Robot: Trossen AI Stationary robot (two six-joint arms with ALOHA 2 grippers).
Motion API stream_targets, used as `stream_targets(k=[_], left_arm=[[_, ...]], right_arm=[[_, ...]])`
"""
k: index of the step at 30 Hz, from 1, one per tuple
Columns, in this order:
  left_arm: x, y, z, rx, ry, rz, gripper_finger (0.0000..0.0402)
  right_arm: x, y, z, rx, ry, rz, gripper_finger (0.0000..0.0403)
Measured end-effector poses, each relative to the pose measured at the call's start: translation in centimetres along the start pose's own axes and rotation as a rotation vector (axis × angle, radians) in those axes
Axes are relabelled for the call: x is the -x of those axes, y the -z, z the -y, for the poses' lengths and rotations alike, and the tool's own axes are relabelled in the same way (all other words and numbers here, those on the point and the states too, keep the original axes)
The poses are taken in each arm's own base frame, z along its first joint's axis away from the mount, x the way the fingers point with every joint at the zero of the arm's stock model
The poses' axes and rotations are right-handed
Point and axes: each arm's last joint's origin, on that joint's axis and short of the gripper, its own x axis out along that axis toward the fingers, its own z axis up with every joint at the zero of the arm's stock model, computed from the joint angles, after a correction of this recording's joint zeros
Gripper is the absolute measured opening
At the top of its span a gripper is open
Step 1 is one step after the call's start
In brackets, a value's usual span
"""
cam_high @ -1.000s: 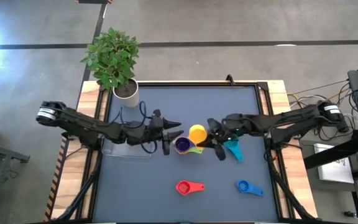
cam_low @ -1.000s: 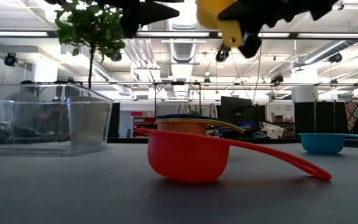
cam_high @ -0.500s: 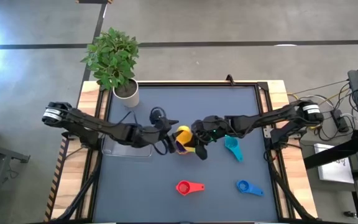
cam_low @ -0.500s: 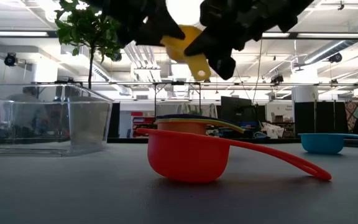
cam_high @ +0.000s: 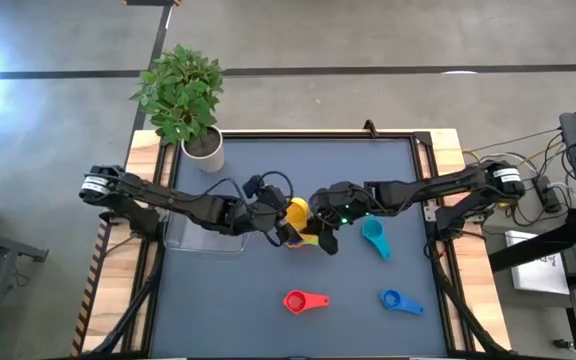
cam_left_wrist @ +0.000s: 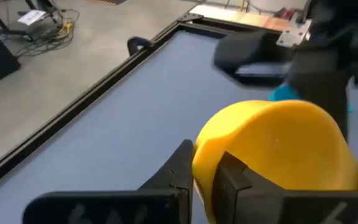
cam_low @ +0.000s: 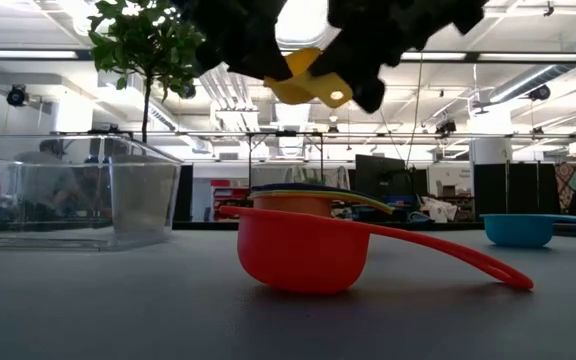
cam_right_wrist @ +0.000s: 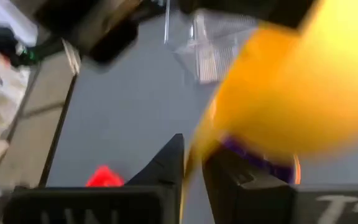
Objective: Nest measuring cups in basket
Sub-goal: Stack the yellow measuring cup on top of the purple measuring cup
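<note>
The yellow measuring cup (cam_high: 296, 212) hangs in the air above the middle of the table, tipped on its side. My left gripper (cam_high: 280, 219) is shut on it from the left and my right gripper (cam_high: 319, 222) from the right. Just below it a stack of nested cups with a purple one on top (cam_high: 295, 236) stands on the table. Single cups lie apart: teal (cam_high: 373, 238), red (cam_high: 304, 300) and blue (cam_high: 400, 301). The clear basket (cam_high: 202, 241) stands at the left under my left arm. My left gripper pinches the yellow cup's wall at the rim (cam_left_wrist: 202, 163) between its two fingers, one finger (cam_left_wrist: 232, 182) against the bowl's outer side. It comes slanting down from the table's left. The cup is lifted clear and lies on its side. My right gripper has the yellow cup's flat handle (cam_right_wrist: 192, 158) between its two fingers, coming from the table's right. The handle's free end with its hole (cam_low: 336, 95) sticks out below the fingers. The cup hangs clear of the stack.
A white pot with a green plant (cam_high: 182, 96) stands at the far left corner, just behind the basket. The table has a raised dark rim (cam_high: 313, 134). Bare mat lies at the far middle and near left.
My right gripper has carried the yellow cup toward the table's left edge, over the stack. My left gripper has come toward the right, met the cup and shut on its rim. The cup has tipped from mouth-up onto its side.
</note>
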Motion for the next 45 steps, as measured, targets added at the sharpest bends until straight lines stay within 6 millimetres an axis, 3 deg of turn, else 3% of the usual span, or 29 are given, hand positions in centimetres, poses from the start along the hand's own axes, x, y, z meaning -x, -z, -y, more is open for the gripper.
stream_targets(k=[5,11,14,21,26,32,38,45], left_arm=[[0.3,-0.6,0.3,0.038,0.014,-0.048,0.0004],[0.4,-0.6,0.3,0.245,0.012,-0.122,0.0003],[0.0,-0.1,0.7,0.373,0.037,-0.151,0.0003],[-2.3,1.9,2.0,0.601,-0.004,-0.236,0.0003],[-4.7,3.7,3.3,0.697,-0.028,-0.328,0.0003],[-6.8,4.2,4.6,0.686,-0.102,-0.415,0.0008],[-6.2,3.5,4.2,0.631,-0.313,-0.472,0.0008],[-5.9,3.3,4.1,0.623,-0.334,-0.488,0.0009]], right_arm=[[2.7,-0.4,-0.4,0.047,0.102,-0.063,0.0110],[7.1,-0.6,-1.2,0.104,0.368,-0.026,0.0177],[9.3,0.1,-1.5,0.126,0.446,0.016,0.0195],[13.3,2.4,-2.1,0.130,0.393,0.126,0.0203],[14.4,4.5,-1.8,0.121,0.366,0.168,0.0203],[14.9,6.3,-1.2,0.092,0.354,0.190,0.0203],[15.2,7.3,-0.9,0.077,0.343,0.191,0.0203],[15.5,7.3,-0.9,0.081,0.336,0.210,0.0203]])
